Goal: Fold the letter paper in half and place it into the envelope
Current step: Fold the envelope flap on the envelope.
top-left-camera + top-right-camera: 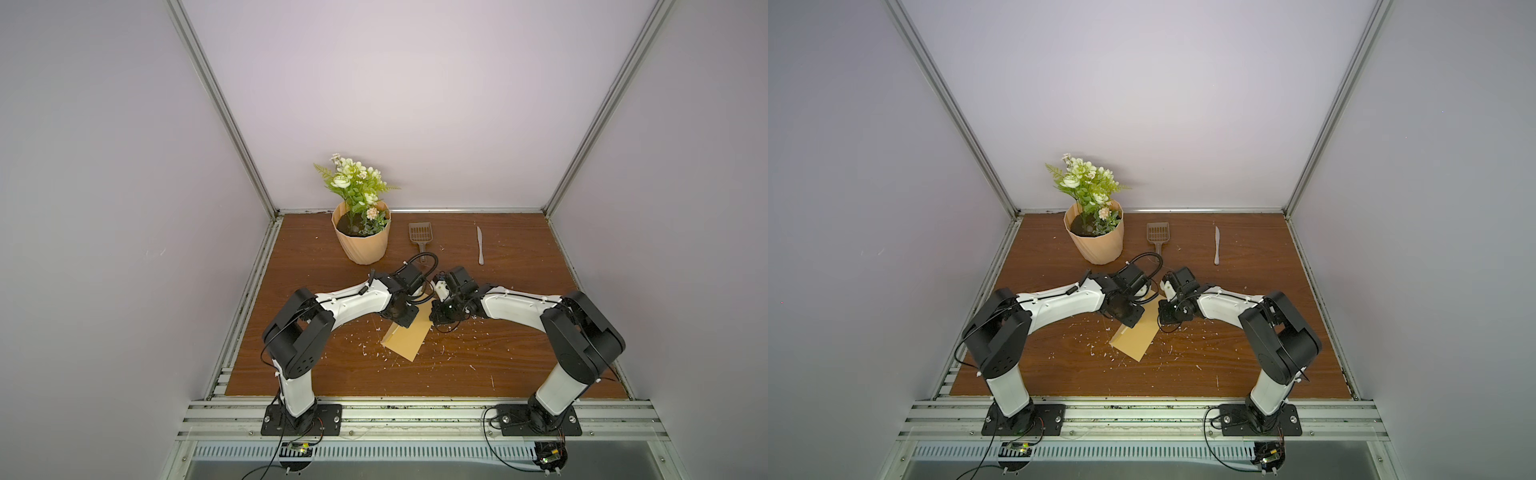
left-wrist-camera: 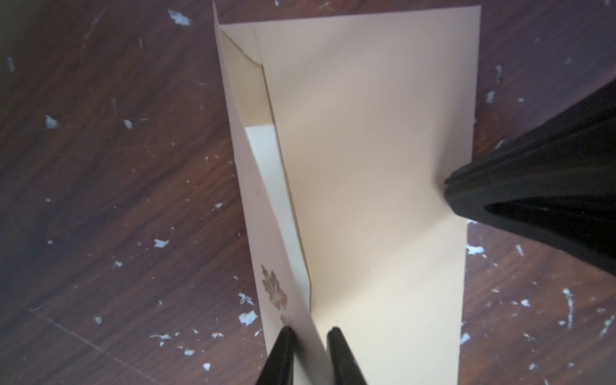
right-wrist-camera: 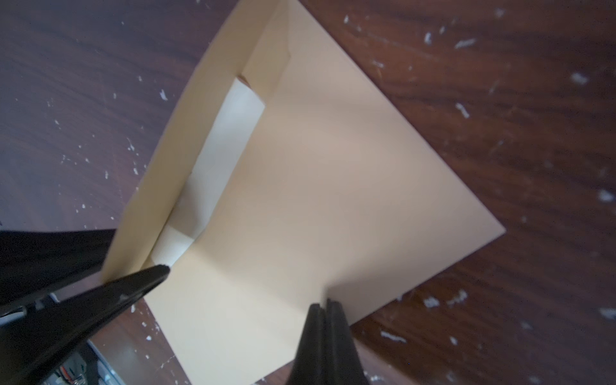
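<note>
Seating the sheet is, I judge, the step in hand. In a top view the mustard-yellow paper envelope (image 1: pixel 409 338) lies flat at the centre of the brown wooden table (image 1: pixel 519 357), between the two wrists. At the bottom of the left wrist view, the left gripper (image 2: pixel 310 333) has its black jaws slightly apart, astride the raised flap edge, pinching nothing that I can see. The thin pale cream letter paper (image 3: pixel 220 150) shows as a strip inside the envelope's mouth, mostly tucked in. Lower right of it, the right gripper (image 3: pixel 322 305) is closed tight, its tips pressing the envelope down.

Next I would need to nudge the sheet fully in.

I count one envelope, one sheet and two grippers. Along the back stand one peach flowerpot (image 1: pixel 361 243), one grey slotted scoop (image 1: pixel 419 232) and one pale plastic knife (image 1: pixel 480 245).
</note>
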Action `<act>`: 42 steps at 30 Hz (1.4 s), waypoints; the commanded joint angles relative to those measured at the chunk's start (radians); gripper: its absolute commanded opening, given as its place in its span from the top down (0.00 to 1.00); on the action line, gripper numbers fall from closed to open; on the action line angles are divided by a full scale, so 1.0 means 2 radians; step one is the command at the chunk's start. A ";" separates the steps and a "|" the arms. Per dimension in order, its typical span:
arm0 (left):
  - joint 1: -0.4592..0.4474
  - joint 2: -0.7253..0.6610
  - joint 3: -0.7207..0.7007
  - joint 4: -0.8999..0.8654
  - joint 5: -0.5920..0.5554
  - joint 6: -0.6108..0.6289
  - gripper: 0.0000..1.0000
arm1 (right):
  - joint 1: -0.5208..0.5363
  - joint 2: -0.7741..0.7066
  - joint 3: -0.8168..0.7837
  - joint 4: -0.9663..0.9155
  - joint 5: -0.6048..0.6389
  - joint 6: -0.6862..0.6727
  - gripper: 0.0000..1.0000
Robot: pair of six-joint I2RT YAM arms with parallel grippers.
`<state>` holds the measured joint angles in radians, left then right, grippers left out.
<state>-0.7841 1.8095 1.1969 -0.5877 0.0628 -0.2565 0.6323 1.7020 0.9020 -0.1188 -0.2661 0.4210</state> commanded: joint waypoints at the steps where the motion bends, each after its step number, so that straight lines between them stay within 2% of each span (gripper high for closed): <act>1: -0.005 0.016 -0.007 0.014 0.020 -0.012 0.75 | 0.000 0.009 -0.013 -0.020 0.005 0.003 1.00; 5: -0.005 0.030 -0.008 0.023 0.038 -0.016 0.65 | 0.001 0.008 -0.010 -0.025 0.008 0.001 1.00; 8: -0.005 0.036 -0.012 0.033 0.046 -0.021 0.62 | 0.001 0.006 -0.010 -0.029 0.013 -0.001 1.00; 16: -0.005 0.049 -0.025 0.051 0.066 -0.030 0.62 | 0.000 0.006 -0.008 -0.029 0.014 0.004 1.00; 27: -0.005 0.071 -0.028 0.054 0.098 -0.025 0.60 | 0.000 0.034 0.038 -0.046 0.028 0.001 1.00; 35: -0.005 0.087 -0.032 0.055 0.118 -0.020 0.58 | 0.000 0.024 0.036 -0.053 0.040 0.006 1.00; 42: 0.001 0.104 -0.027 0.048 0.117 -0.026 0.59 | -0.005 -0.004 0.051 -0.084 0.076 -0.003 1.00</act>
<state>-0.7776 1.8912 1.2049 -0.4740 0.2115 -0.2974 0.6319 1.7309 0.9760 -0.2050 -0.1814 0.4248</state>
